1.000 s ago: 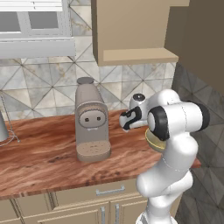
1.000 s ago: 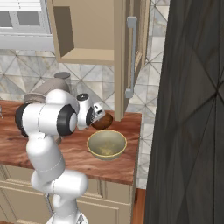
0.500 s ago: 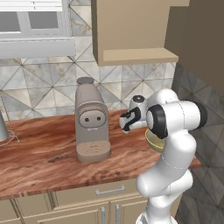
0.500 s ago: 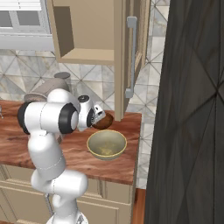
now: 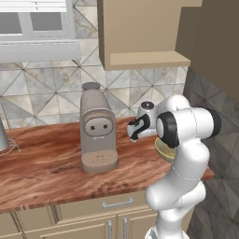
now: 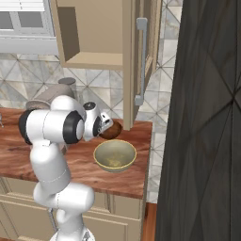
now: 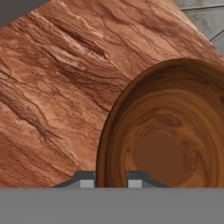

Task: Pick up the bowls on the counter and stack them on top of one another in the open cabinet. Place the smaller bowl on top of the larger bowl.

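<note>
The smaller bowl [image 7: 168, 131] sits right under my hand camera, its mottled brown inside taking up the lower right of that view. The rim passes between my two fingertips [image 7: 87, 183], one outside the wall and one inside, so the pincer [image 7: 110, 183] straddles the rim. I cannot tell from these tips whether it is clenched on the rim or still slack.

From the right base view I see the pincer [image 6: 106, 125] at the dark bowl's [image 6: 113, 130] left edge, and the bowl appears low over the worktop [image 6: 132, 176], beside the hanging cabinet door. I cannot tell whether it touches the wood. The larger bowl [image 6: 115, 155] rests on the worktop just in front of it, nearer to me, its speckled inside fully open to that camera.

The left base view gives me less: my own forearm covers the dark bowl, and only a sliver of the yellow bowl [image 5: 163, 148] peeks out beneath the elbow. That view does show the coffee machine [image 5: 96, 127] standing well to the left on the worktop [image 5: 46, 163].

Farther up, the cabinet [image 6: 96, 33] stands open, its shelf board [image 6: 96, 60] bare.
</note>
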Available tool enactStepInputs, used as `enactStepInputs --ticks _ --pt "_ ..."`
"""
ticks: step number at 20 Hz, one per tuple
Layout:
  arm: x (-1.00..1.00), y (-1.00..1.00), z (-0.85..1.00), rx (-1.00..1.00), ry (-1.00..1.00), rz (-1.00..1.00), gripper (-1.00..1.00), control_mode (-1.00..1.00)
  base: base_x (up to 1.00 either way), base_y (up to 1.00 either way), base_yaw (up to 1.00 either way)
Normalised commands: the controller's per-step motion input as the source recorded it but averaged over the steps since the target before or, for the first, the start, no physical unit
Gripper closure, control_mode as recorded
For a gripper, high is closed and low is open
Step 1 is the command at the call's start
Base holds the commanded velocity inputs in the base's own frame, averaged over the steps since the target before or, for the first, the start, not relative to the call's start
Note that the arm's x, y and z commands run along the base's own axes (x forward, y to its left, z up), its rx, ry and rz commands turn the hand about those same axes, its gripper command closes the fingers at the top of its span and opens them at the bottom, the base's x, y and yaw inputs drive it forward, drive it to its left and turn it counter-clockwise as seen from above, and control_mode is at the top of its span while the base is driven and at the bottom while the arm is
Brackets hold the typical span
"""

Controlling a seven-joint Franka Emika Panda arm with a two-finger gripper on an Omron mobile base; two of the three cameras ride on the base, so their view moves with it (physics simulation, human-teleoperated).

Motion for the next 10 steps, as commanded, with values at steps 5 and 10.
enactStepInputs --ticks 5,10 --pt "0.00 0.03 0.30 -0.04 -0.02 0.02 1.00 -1.00 0.00 0.00 0.00" --pt "-0.02 0.00 0.45 -0.07 -0.02 0.00 1.00 -1.00 0.00 0.00 0.00"
